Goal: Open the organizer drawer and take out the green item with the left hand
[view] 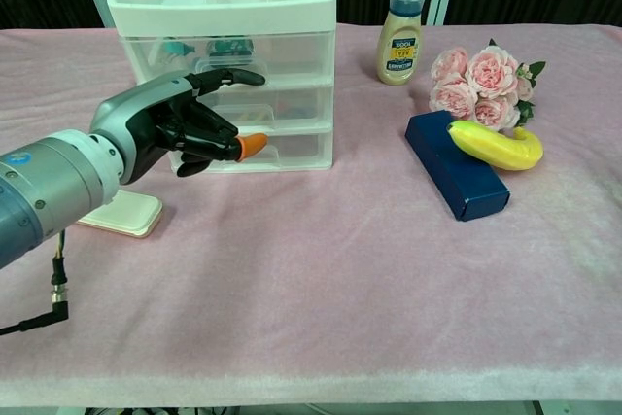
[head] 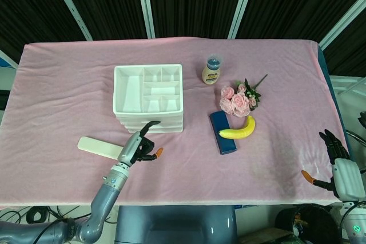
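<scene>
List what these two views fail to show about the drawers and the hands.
- Green item: chest view, only a blurred teal shape behind the top drawer front.
- Left hand: chest view, it covers the drawer handles; contact with the organizer unclear.
- Right hand: head view, at the frame corner; absent from chest view.

Even, bright overhead light in both views; pink tablecloth [head: 68, 84] evenly lit, no glare. Shadows soft and short: a faint one under the left hand [view: 185, 123], a thin one along the navy box [view: 457, 177]. Background behind the table dark. Chest view sharp near the organizer [view: 228, 55]; slight bowing at frame edges.
</scene>
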